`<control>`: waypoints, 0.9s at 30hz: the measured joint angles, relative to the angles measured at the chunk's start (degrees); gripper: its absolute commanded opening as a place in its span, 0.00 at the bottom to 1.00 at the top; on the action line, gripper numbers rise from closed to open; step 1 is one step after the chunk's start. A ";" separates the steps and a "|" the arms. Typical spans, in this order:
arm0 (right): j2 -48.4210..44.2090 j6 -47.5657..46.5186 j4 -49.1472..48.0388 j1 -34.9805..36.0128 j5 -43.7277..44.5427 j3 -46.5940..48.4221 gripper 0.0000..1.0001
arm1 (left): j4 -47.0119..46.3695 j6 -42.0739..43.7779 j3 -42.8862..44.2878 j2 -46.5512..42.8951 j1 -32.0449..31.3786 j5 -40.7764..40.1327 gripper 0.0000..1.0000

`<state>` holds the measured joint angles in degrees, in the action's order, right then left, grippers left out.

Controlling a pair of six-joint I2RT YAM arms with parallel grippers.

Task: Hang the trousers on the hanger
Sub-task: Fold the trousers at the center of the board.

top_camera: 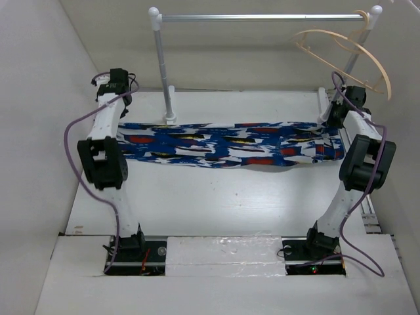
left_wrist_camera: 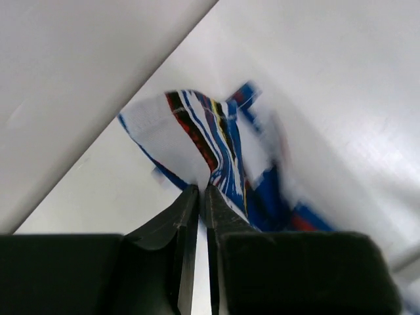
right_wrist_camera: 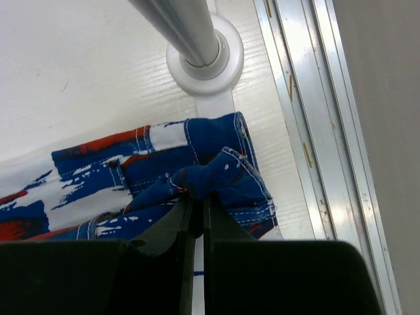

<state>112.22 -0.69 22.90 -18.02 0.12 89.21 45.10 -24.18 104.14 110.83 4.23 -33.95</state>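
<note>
The trousers (top_camera: 230,146), in a blue, white and red print, are stretched left to right across the middle of the table between both grippers. My left gripper (top_camera: 122,123) pinches their left end; in the left wrist view its jaws (left_wrist_camera: 201,190) are shut on a fold of the trousers (left_wrist_camera: 203,138). My right gripper (top_camera: 333,122) holds the right end; its jaws (right_wrist_camera: 199,197) are shut on a bunched blue edge of the trousers (right_wrist_camera: 223,174). The light-tan hanger (top_camera: 348,56) hangs tilted from the rail's right end, above and behind the right gripper.
A silver rail (top_camera: 262,18) on white posts (top_camera: 161,65) spans the back of the table. One post's round base (right_wrist_camera: 205,54) stands just beyond the right gripper. An aluminium track (right_wrist_camera: 315,131) runs along the table's right edge. White walls close in on both sides.
</note>
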 measured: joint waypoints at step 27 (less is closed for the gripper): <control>-8.35 -2.75 -2.86 6.10 -0.61 -5.38 0.74 | -21.49 -5.55 -25.83 -18.64 13.51 19.21 0.95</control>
<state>103.88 -3.44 20.03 -11.92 -0.49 83.83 23.62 -29.74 78.30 92.18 17.74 -14.74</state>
